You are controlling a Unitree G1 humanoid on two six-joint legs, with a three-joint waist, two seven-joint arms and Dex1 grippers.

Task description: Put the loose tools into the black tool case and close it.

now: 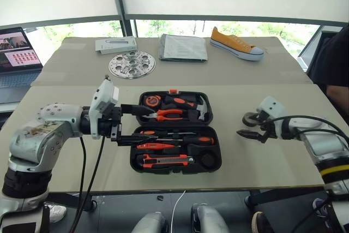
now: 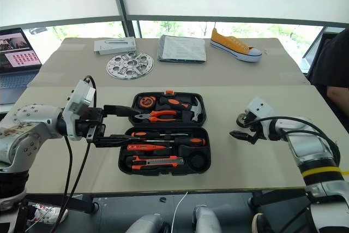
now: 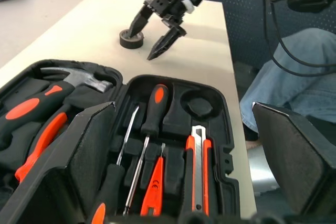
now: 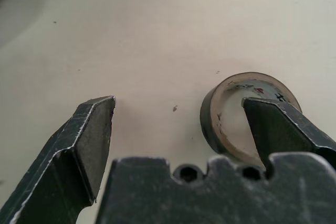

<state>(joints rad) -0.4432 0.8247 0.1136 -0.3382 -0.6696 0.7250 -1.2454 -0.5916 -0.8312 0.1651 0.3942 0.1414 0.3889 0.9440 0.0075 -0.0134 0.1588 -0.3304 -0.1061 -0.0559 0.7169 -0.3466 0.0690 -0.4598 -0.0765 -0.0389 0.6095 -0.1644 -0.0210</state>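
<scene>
- Beige table (image 1: 262, 151) under a window wall.
- Near centre: black tool case (image 1: 175, 135) lies open; utility knife (image 1: 166, 161) and screwdrivers (image 1: 174, 140) sit slotted in its near half.
- Near left: left gripper (image 1: 133, 125) spread wide, empty, at the case's left edge.
- Right: right gripper (image 1: 252, 126) spread wide, empty, one finger over the tape roll (image 4: 247, 114) lying on the table.
- Far: laptop (image 1: 16, 53), metal disc (image 1: 131, 64), yellow shoe (image 1: 236, 43).
</scene>
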